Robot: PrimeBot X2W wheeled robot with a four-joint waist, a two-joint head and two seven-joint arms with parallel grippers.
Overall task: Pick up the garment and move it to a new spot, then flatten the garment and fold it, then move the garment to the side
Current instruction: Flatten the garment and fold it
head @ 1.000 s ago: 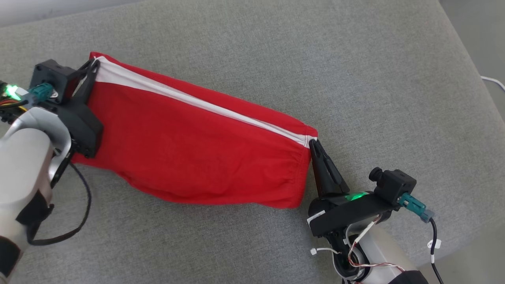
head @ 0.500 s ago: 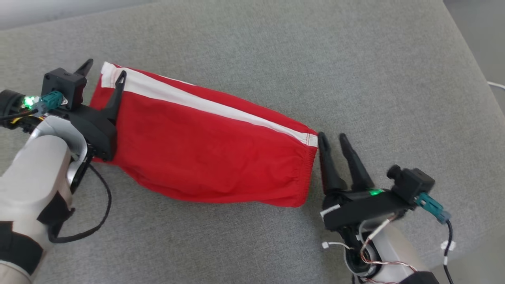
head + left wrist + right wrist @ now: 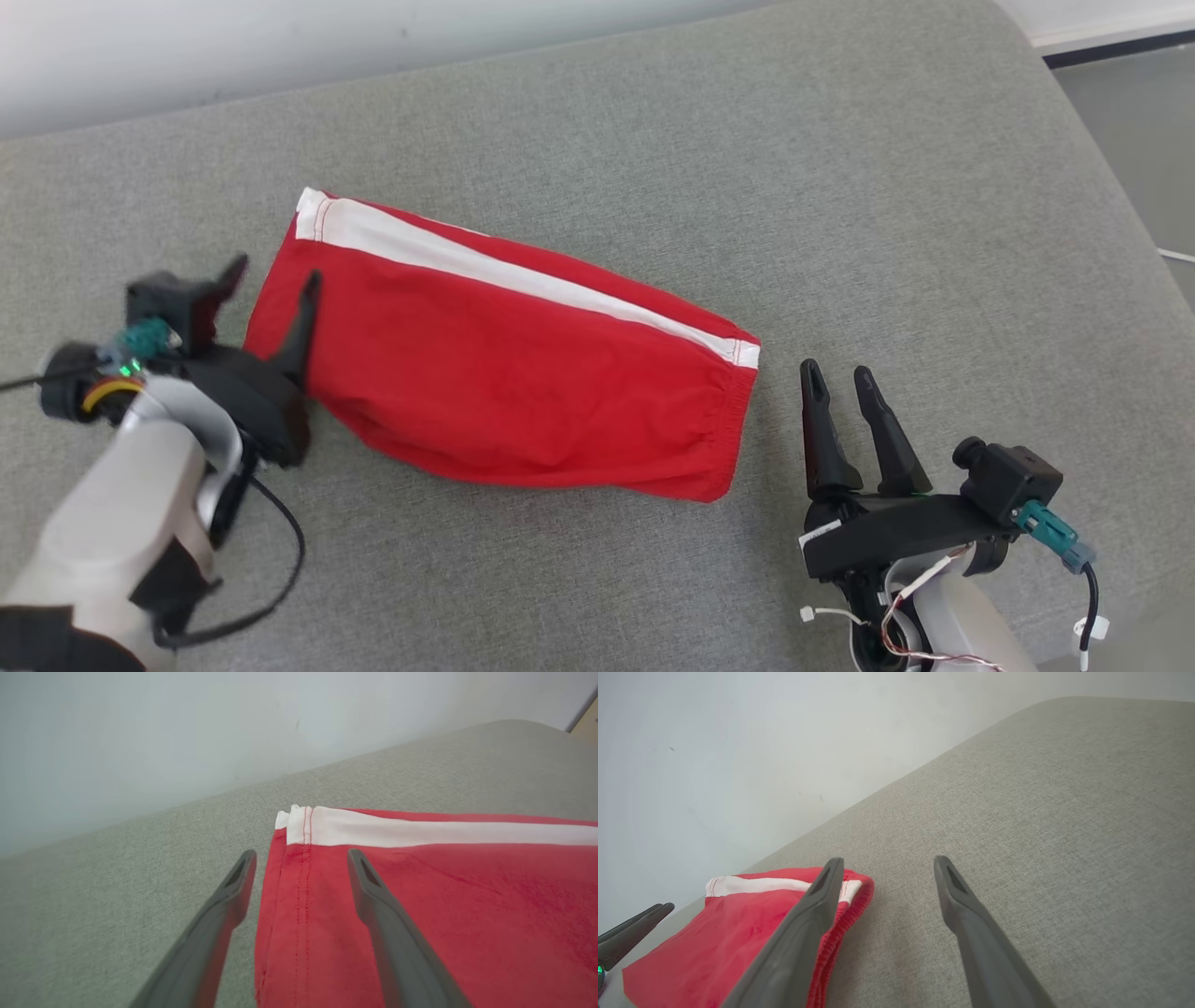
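Garment (image 3: pixel 504 373) flat on grey cushion (image 3: pixel 747 140), both grippers spread and holding nothing

Red garment lies as one long band, slanting from upper left to lower right in the head view, with a white stripe (image 3: pixel 523 275) running along its far edge. Left gripper (image 3: pixel 275 273) sits at the garment's left end with its fingers apart: one finger is over bare cushion, the other is over the red cloth just inside the stitched hem. Whether that finger touches the cloth cannot be told. Right gripper (image 3: pixel 836 371) stands near the gathered right end of the garment, clear of it, fingers apart and pointing up the head view over bare cushion. A pale wall (image 3: pixel 280 47) runs behind the far edge of the cushion
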